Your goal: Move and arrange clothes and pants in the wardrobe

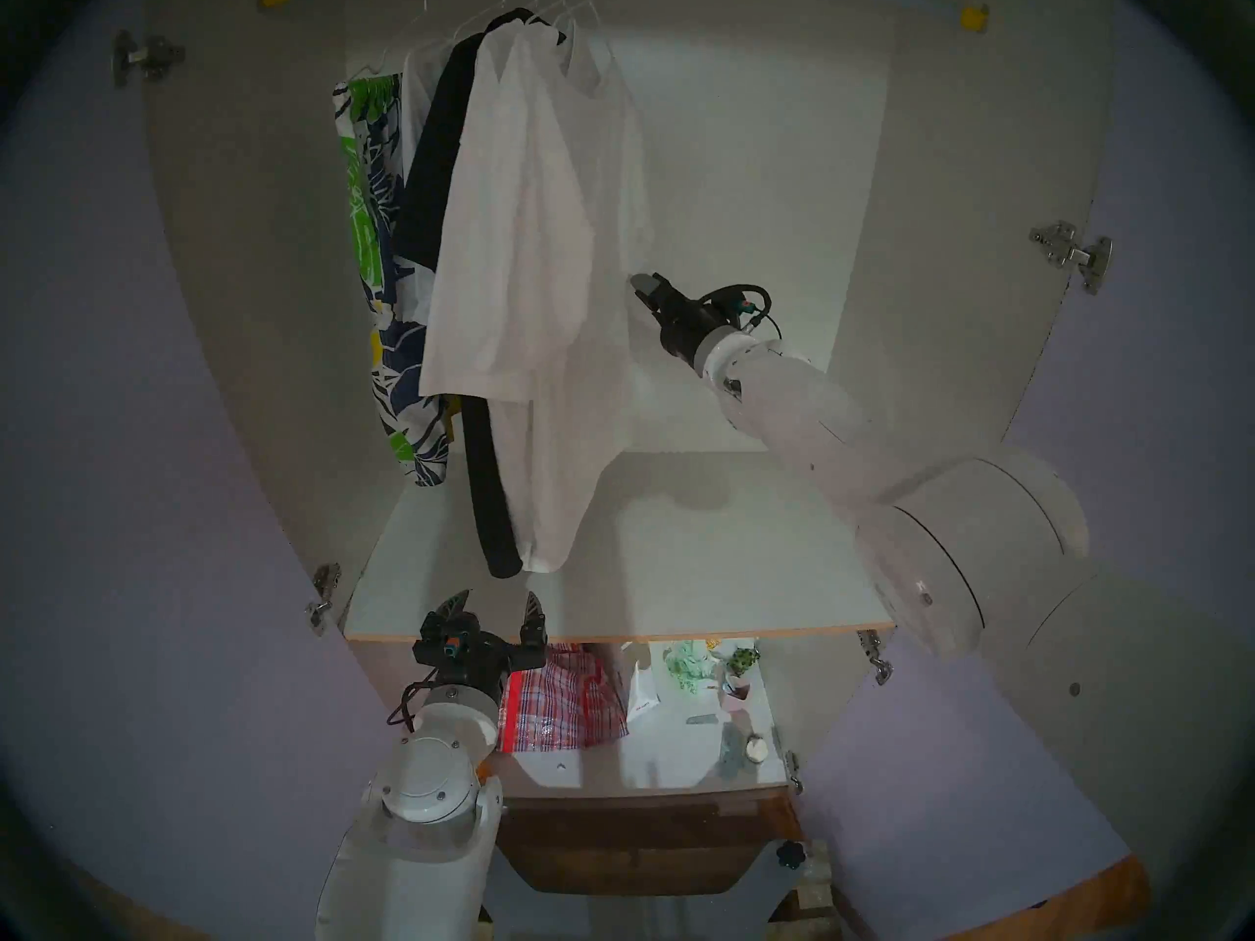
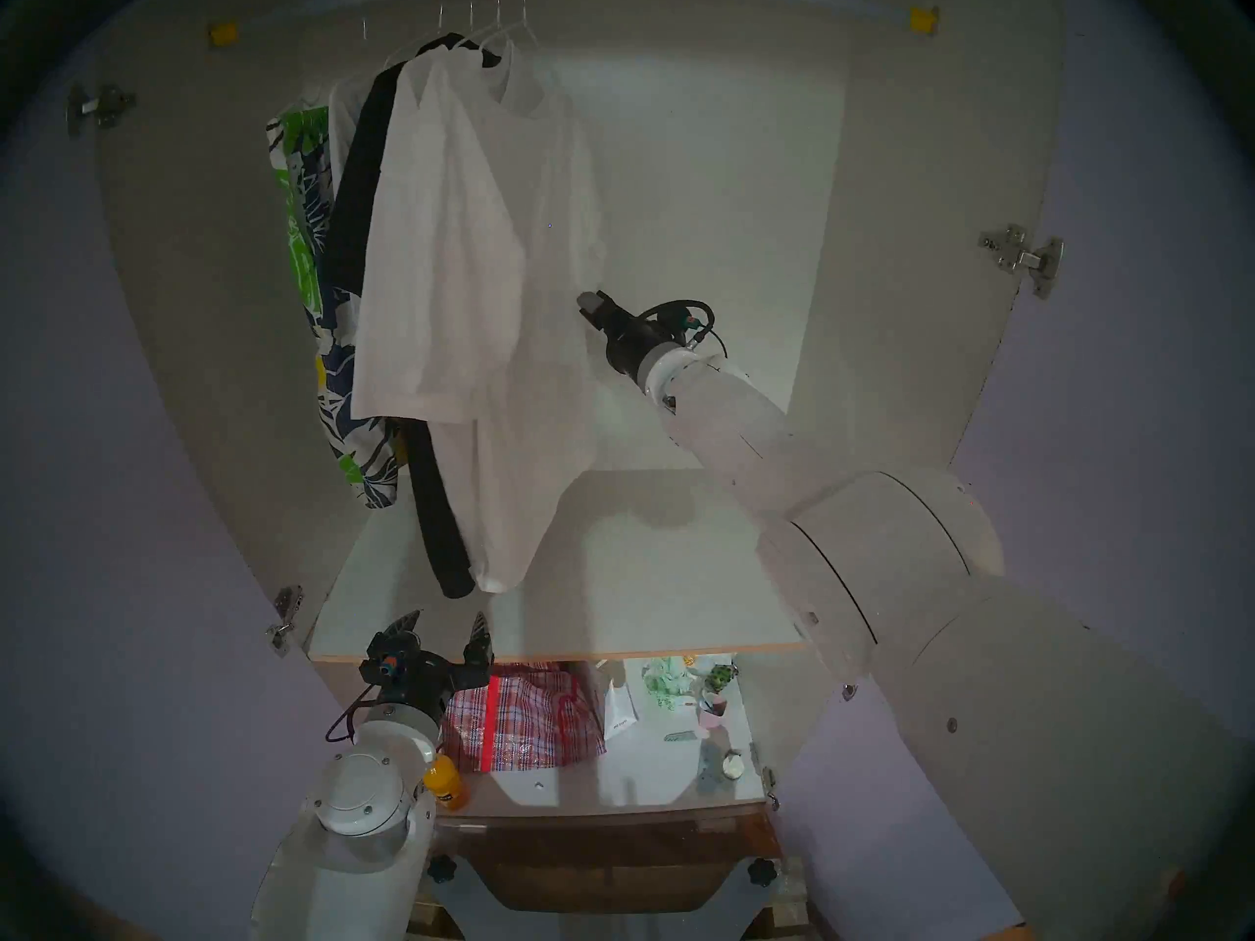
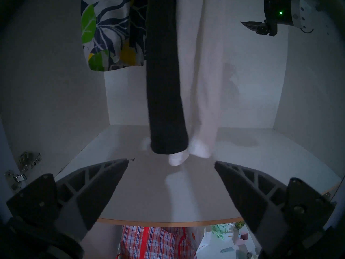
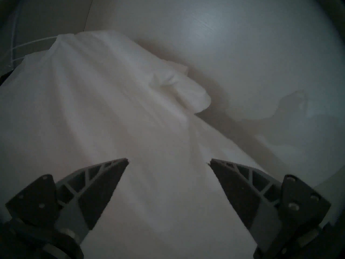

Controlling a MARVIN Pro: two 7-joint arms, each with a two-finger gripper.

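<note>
The right gripper [image 1: 642, 288] is spread, just beside the white T-shirt [image 1: 584, 240] at its 3 o'clock. The left gripper [image 1: 494, 610] is spread too, holding nothing, under the black garment [image 1: 492, 498] at 6 o'clock.

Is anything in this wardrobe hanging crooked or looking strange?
The clothes crowd the left part of the rail, leaving the right part bare. The long black garment swings forward at its bottom.

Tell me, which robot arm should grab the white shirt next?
Probably the right. The right gripper is open beside the white T-shirt, while the left gripper waits low at the shelf edge.
</note>
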